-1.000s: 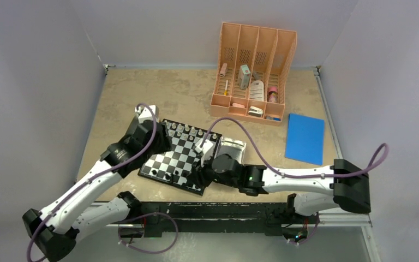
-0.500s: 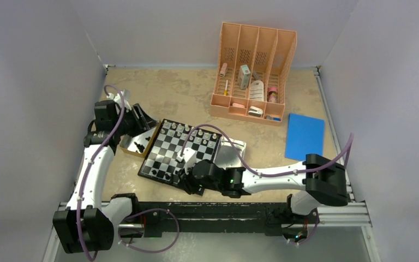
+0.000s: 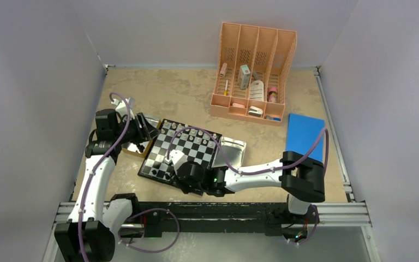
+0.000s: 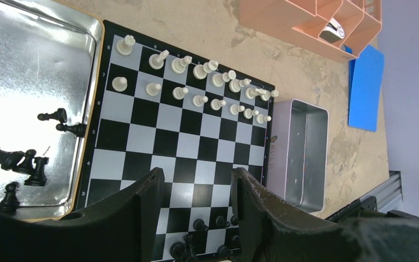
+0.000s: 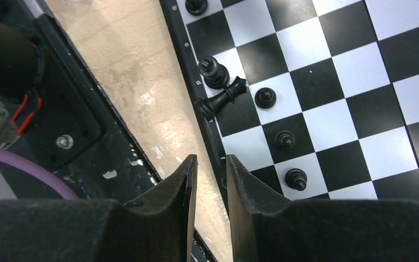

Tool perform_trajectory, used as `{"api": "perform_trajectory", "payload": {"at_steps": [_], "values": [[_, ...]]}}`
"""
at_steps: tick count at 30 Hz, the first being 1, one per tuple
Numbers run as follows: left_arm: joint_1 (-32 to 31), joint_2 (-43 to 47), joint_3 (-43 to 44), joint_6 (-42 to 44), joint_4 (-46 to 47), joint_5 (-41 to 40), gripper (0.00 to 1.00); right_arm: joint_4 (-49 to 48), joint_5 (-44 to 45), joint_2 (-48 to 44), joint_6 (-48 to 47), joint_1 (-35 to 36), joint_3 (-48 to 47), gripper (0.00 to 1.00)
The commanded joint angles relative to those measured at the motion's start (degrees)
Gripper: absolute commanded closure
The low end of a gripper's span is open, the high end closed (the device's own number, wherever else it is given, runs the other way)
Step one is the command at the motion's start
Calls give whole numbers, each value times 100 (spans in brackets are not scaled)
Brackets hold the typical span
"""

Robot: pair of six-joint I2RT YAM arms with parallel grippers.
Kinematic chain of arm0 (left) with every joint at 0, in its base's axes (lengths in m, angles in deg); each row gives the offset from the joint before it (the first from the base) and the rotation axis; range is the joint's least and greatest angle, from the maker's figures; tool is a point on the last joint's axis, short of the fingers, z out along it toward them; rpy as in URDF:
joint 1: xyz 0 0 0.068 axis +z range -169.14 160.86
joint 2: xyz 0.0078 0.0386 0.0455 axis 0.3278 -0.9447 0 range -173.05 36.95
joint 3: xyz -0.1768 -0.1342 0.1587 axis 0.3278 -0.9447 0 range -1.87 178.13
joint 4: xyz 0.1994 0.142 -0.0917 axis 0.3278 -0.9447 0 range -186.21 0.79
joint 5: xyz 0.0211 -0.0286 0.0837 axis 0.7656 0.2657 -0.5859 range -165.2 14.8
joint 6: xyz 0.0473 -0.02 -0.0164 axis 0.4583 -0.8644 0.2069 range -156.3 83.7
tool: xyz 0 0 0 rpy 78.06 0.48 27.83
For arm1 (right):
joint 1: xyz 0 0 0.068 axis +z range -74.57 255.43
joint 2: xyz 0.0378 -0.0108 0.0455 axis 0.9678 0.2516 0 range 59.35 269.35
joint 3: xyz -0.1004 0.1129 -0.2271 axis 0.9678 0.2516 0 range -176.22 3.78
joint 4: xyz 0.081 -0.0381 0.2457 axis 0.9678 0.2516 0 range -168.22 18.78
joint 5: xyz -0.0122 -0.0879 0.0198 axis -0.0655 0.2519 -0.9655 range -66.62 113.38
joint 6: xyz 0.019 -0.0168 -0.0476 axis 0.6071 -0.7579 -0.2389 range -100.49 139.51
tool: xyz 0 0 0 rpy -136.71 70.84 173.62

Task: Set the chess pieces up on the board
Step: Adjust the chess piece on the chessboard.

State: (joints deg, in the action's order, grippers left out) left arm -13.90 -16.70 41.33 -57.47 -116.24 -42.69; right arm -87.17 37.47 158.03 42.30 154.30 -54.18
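The board lies mid-table, and it also shows in the left wrist view and the right wrist view. Silvery-white pieces fill its two far rows. Black pieces stand along the near edge, and one black piece lies on its side by the rim. More black pieces lie in the silver tray left of the board. My left gripper is open and empty, and hovers over the tray's edge. My right gripper has a narrow gap, holds nothing and hangs over the board's near rim.
A silver tin lies against the board's right side. A peach organiser with small items stands at the back. A blue sheet lies to the right. The black rail runs along the near edge.
My left arm has pulled back left from over the board to the tray. My right arm has slid left along the board's near edge.
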Motion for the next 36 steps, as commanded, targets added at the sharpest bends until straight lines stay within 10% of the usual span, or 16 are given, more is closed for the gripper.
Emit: {"api": "perform_trajectory", "payload": {"at_steps": [1,36], "values": [[21,214,-29,218,359,7,52,362,296,22,-122,49,-284,71],[21,132,-22,293,328,-47,51,326,626,92,-126,49,-342,90]]}}
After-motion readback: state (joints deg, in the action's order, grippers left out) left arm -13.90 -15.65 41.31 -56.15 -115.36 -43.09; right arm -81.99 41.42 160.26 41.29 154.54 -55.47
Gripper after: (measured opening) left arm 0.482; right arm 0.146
